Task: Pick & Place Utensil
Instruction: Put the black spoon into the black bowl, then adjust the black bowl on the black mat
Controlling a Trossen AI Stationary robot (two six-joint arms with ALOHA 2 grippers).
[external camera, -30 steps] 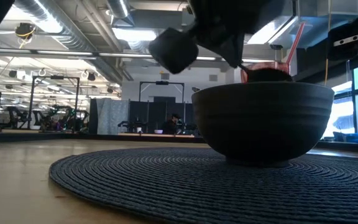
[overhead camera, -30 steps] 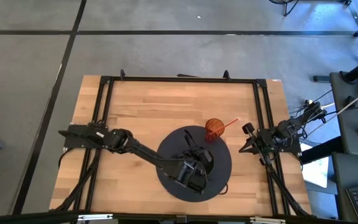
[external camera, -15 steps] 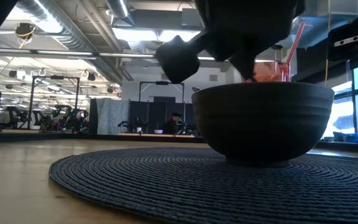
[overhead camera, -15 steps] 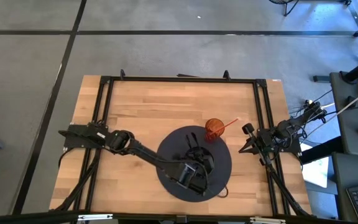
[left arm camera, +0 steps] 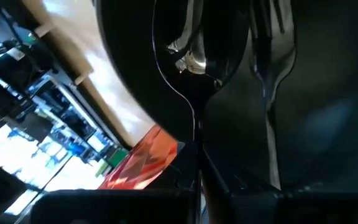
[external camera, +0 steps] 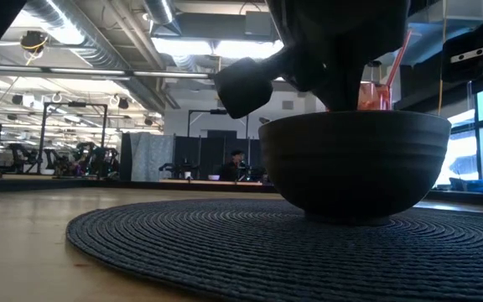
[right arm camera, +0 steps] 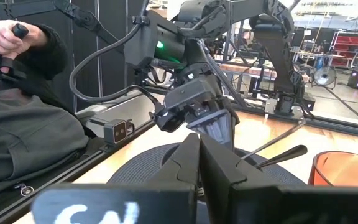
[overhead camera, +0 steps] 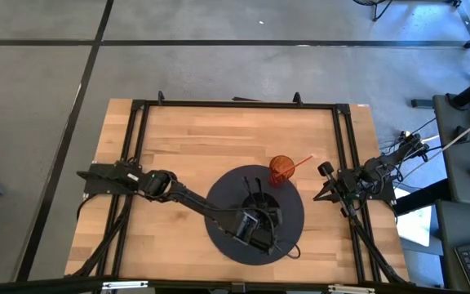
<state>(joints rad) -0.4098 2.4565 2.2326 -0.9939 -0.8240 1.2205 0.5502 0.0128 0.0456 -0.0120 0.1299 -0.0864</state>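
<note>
I run the left arm from its base at the table's left edge out over the round woven placemat point(overhead camera: 223, 237). The left gripper point(overhead camera: 251, 227) hangs above the dark bowl point(external camera: 355, 164) standing on that mat. Its fingers are pressed together, pinching the handle of a black spoon point(left arm camera: 188, 46); the spoon's bowl end sticks up past the dark bowl's rim. A black fork point(left arm camera: 271, 56) rests in the same bowl, just beside the spoon. Just beyond the mat's far edge stands an orange cup point(overhead camera: 281, 170) with a pink straw point(overhead camera: 302, 162). The right gripper point(overhead camera: 326, 170) waits at the table's right edge, fingers pressed together, holding nothing.
</note>
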